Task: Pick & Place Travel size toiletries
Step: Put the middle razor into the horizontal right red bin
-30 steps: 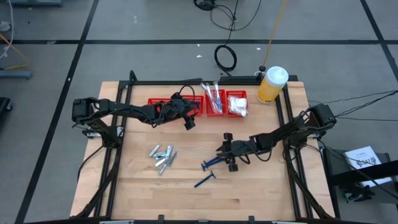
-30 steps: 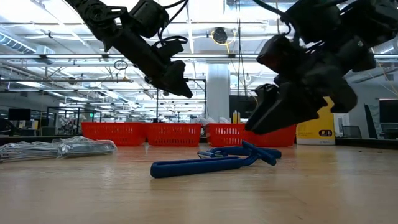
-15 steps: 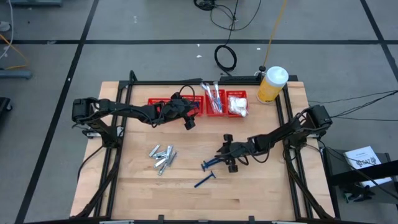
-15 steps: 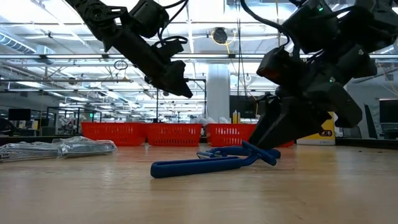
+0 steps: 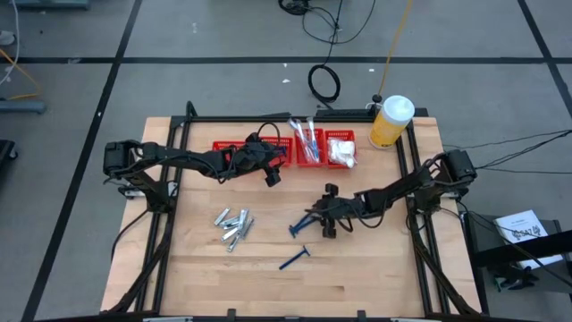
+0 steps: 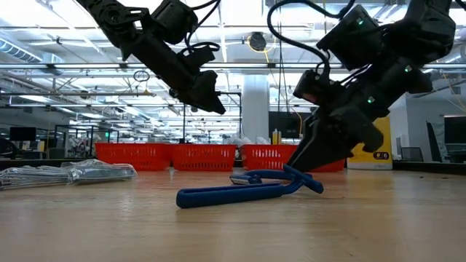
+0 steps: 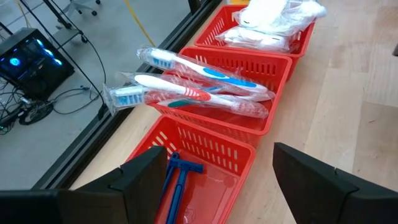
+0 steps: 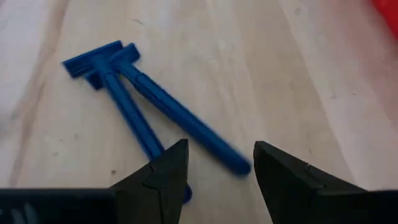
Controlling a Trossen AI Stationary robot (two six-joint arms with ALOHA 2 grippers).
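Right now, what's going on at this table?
Two robot arms are sorting travel toiletries into red baskets at the table's far edge. The right gripper, fingers open, is low over two blue razors mid-table, gripping neither yet. The left gripper hovers open over the baskets: one holds a blue razor, the next wrapped toothbrushes, the third white packets. A third blue razor and silvery tubes lie loose on the table.

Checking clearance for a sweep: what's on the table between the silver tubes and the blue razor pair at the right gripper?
Bare wood in the high view between the silver tubes and the razor pair at the right gripper.
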